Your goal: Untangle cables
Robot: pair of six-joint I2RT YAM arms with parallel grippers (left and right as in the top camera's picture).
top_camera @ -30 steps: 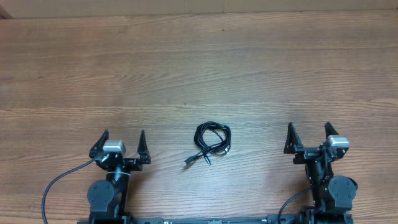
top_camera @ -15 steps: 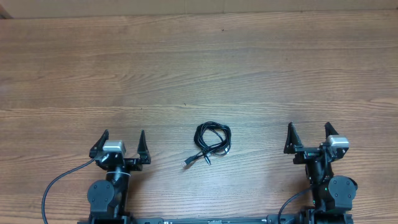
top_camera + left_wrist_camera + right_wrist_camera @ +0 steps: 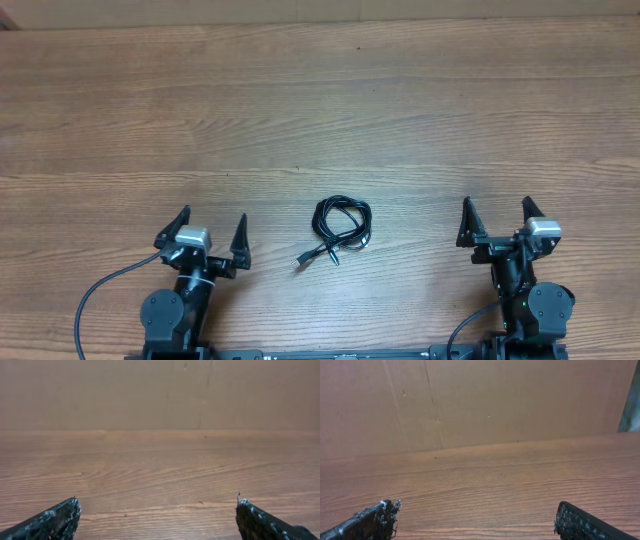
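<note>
The cables (image 3: 340, 228) lie as one small black coiled bundle on the wooden table, near its front middle, with plug ends trailing to the lower left. My left gripper (image 3: 212, 223) stands open to the left of the bundle, well apart from it. Over on the right, my right gripper (image 3: 497, 208) is open too, equally far from the bundle. Both wrist views show only bare wood between the spread fingertips (image 3: 60, 517) (image 3: 375, 520); the cables are out of view there.
The wooden table (image 3: 320, 110) stretches away behind the cables to a brown board wall (image 3: 480, 400). Thick black arm wires (image 3: 100, 290) loop at the front left and front right by the arm bases.
My left gripper has shifted slightly right and turned a little toward the cables. The right arm and the cables have not moved.
</note>
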